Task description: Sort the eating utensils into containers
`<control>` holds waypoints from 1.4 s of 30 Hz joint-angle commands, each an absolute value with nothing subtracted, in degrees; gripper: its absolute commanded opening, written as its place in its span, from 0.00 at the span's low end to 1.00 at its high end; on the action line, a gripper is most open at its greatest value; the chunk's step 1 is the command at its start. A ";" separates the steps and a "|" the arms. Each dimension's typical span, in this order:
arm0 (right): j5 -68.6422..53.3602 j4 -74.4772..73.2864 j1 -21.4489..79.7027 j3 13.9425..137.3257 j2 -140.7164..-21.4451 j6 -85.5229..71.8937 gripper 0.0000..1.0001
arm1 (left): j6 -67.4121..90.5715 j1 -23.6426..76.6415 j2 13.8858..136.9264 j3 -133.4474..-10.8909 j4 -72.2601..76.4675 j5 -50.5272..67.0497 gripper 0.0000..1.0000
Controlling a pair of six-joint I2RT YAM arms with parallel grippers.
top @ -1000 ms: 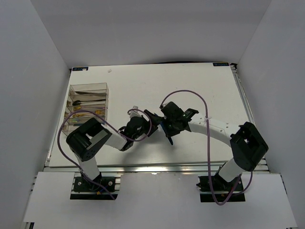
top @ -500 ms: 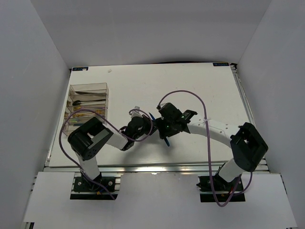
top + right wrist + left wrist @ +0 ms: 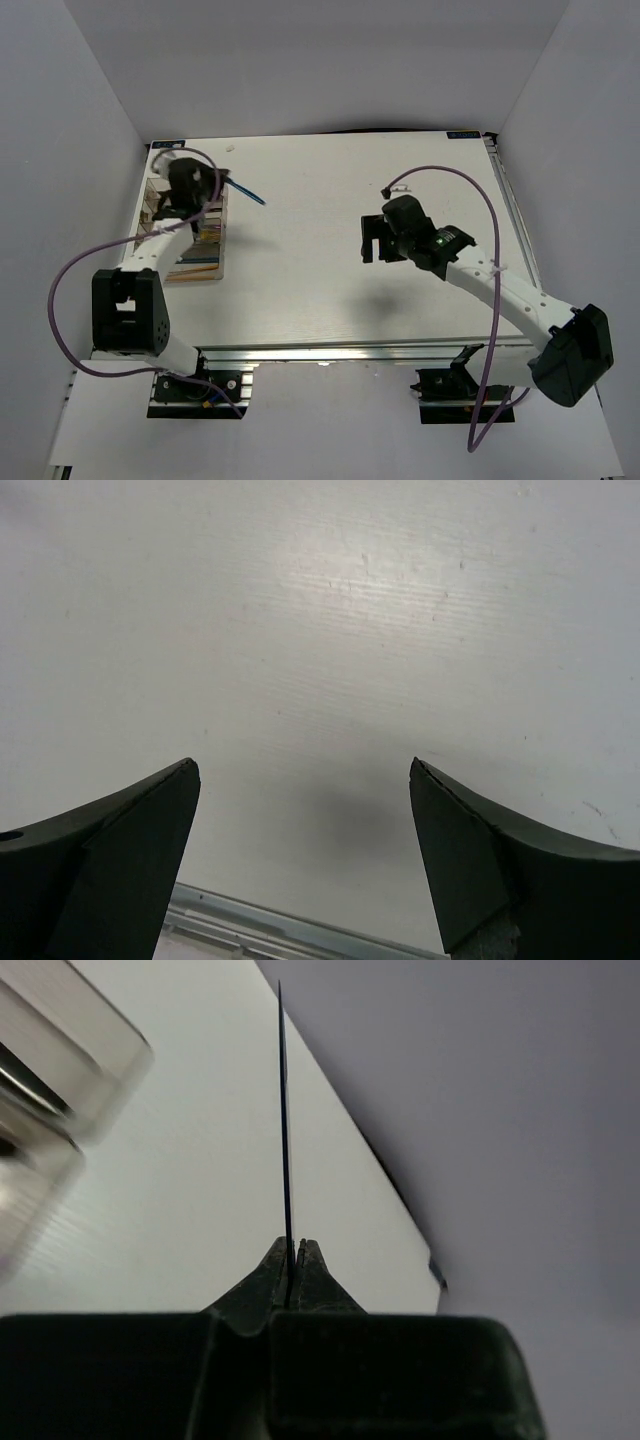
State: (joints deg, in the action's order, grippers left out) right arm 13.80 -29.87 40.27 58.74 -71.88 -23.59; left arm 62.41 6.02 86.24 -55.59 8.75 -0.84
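Occupying the far-left part of the white table (image 3: pixel 340 190), the compartmented organiser (image 3: pixel 224 240) lies under the left arm, the nearer one. The right gripper (image 3: pixel 372 238), jaws spread and empty, hovers well apart over the table's middle. The left gripper (image 3: pixel 212 181) is clamped on one end of the blue knife (image 3: pixel 247 192). The knife's long axis points away from the organiser toward mid-table, seemingly at a slant to the compartments, though that angle is hard to judge.

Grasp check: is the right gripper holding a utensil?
No, the right gripper stands wide open above the table, with nothing in its grasp.
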 commanded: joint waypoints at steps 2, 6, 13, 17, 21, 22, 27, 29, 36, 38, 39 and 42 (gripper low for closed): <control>13.37 -32.08 40.52 55.90 -69.26 -23.20 0.89 | 58.45 -3.50 91.39 -63.97 -1.85 -5.00 0.00; 13.36 -31.91 40.52 54.23 -65.75 -23.29 0.89 | 62.04 -7.99 99.83 -72.14 -0.55 -10.63 0.00; 13.18 -32.96 40.52 52.03 -63.90 -22.50 0.89 | 65.39 -9.93 106.87 -80.32 0.35 -18.01 0.00; 12.66 -32.17 40.52 51.42 -64.25 -21.89 0.89 | 66.18 -10.55 107.66 -78.66 2.45 -19.25 0.00; 12.48 -32.43 40.52 52.21 -65.56 -21.53 0.89 | 67.23 -10.99 109.42 -78.49 4.04 -18.37 0.00; 12.57 -32.69 40.52 52.29 -65.74 -21.45 0.89 | 67.67 -11.07 109.60 -78.49 4.04 -19.07 0.00; 12.13 -33.05 40.60 52.73 -65.74 -21.01 0.89 | 68.90 -11.07 111.61 -78.04 7.21 -19.60 0.00; 12.04 -33.40 40.52 52.65 -65.48 -20.92 0.89 | 68.91 -11.16 112.41 -79.27 7.29 -19.60 0.00; 12.57 -34.28 40.52 52.82 -64.78 -20.13 0.89 | 68.91 -11.16 114.52 -78.93 8.00 -19.16 0.16; 12.48 -34.54 40.52 53.09 -64.69 -20.04 0.89 | 68.91 -11.16 114.26 -78.58 7.91 -19.07 0.28; 12.48 -34.63 40.52 53.17 -64.51 -20.04 0.89 | 68.91 -11.16 113.91 -78.40 7.91 -18.99 0.32; 12.48 -34.98 40.52 53.52 -64.25 -19.95 0.89 | 68.82 -11.16 112.50 -77.35 8.44 -18.72 0.43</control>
